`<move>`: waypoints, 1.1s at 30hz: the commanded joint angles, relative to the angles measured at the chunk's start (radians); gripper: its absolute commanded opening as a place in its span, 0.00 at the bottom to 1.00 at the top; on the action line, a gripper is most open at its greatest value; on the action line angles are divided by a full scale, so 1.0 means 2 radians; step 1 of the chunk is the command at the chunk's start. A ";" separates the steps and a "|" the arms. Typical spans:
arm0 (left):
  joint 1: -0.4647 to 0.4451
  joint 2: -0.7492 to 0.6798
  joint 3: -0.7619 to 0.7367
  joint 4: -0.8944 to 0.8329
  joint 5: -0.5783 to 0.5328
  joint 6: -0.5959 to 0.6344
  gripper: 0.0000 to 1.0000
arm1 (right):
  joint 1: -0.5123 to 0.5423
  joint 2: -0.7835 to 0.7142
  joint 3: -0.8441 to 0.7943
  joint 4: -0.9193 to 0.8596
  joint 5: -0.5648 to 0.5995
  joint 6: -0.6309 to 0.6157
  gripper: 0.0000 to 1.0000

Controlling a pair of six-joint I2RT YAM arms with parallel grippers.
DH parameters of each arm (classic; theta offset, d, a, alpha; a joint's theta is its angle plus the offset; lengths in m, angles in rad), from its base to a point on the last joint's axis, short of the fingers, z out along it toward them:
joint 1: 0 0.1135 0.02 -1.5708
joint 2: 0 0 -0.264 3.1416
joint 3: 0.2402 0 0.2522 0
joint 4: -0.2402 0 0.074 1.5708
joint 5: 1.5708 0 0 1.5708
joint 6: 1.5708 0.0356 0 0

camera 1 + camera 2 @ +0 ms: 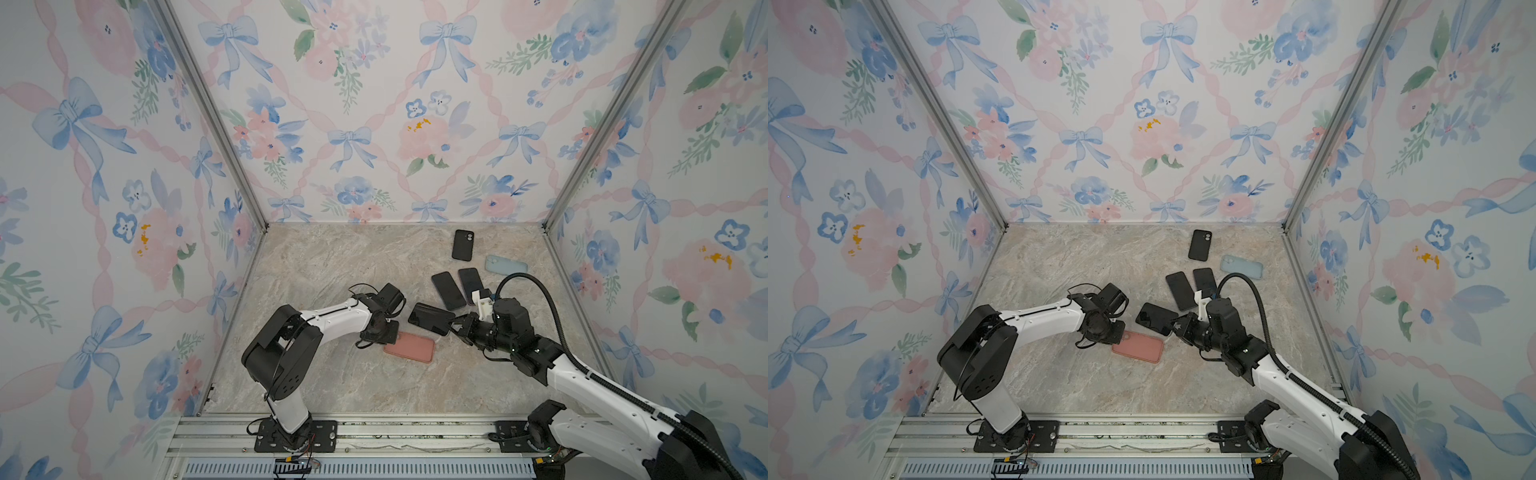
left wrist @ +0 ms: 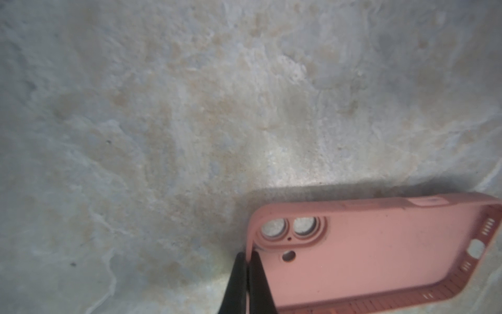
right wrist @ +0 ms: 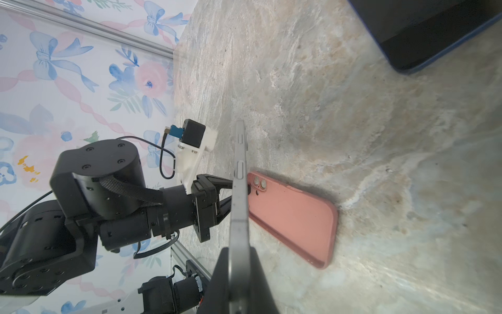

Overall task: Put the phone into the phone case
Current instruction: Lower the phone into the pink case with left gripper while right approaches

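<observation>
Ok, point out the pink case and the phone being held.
pink case (image 1: 413,348): in a top view, middle of its flat panel.
phone (image 1: 430,318): in a top view, middle of its dark face.

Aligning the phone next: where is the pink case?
In both top views the pink case lies central on the table, its rim pinched by the left gripper, beside the phone in the right gripper.

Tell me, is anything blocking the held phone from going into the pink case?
No loose object is. The right gripper holds the phone near the open pink case; only the left gripper, pinching the case's camera-end rim, intrudes there.
</observation>
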 commanded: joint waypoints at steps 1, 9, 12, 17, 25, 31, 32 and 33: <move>0.003 -0.020 -0.016 0.013 0.007 -0.026 0.05 | 0.005 -0.025 -0.003 0.008 -0.015 -0.023 0.00; 0.001 -0.038 -0.038 0.033 0.036 -0.035 0.24 | 0.005 -0.001 -0.016 0.024 -0.072 -0.040 0.00; 0.000 -0.057 -0.045 0.044 0.076 -0.026 0.39 | 0.002 0.009 -0.011 0.015 -0.101 -0.051 0.00; 0.012 -0.095 -0.077 0.079 0.114 -0.031 0.53 | -0.016 0.020 -0.016 0.033 -0.145 -0.052 0.00; 0.074 -0.133 -0.149 0.155 0.199 -0.040 0.56 | -0.027 0.051 -0.021 0.028 -0.158 -0.078 0.00; 0.091 -0.134 -0.162 0.184 0.226 -0.046 0.57 | -0.034 0.085 -0.021 0.055 -0.185 -0.075 0.00; 0.091 -0.130 -0.164 0.190 0.231 -0.048 0.57 | -0.036 0.092 -0.021 0.057 -0.188 -0.077 0.00; 0.091 -0.127 -0.165 0.194 0.234 -0.048 0.57 | -0.037 0.097 -0.021 0.058 -0.190 -0.078 0.00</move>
